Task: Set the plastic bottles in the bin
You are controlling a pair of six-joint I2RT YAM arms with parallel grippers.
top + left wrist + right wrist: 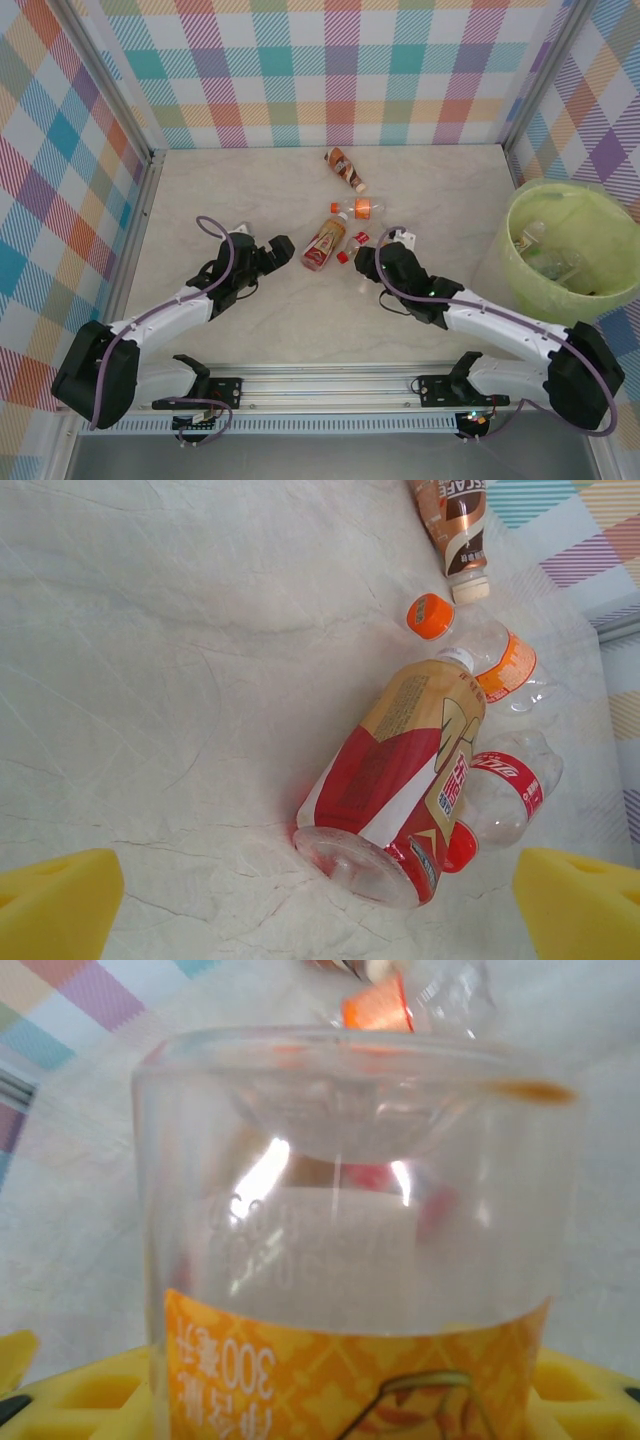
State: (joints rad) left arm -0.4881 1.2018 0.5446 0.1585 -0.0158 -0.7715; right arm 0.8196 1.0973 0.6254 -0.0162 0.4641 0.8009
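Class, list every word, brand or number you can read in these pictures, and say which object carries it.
"ESCAFE": brown coffee bottle, start cut off by the picture's edge.
"300": orange-labelled bottle, upside down, beside characters too blurred to read.
Small red-labelled bottle: white script, unreadable.
Large red-and-tan bottle: print too small to read.

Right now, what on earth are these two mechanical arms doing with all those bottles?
They are moving plastic bottles from the table into the pale green bin on the right, which has some inside. The right gripper is closed on a clear bottle with an orange label. The left gripper is open and empty, facing a big red-and-tan bottle lying among a few others.
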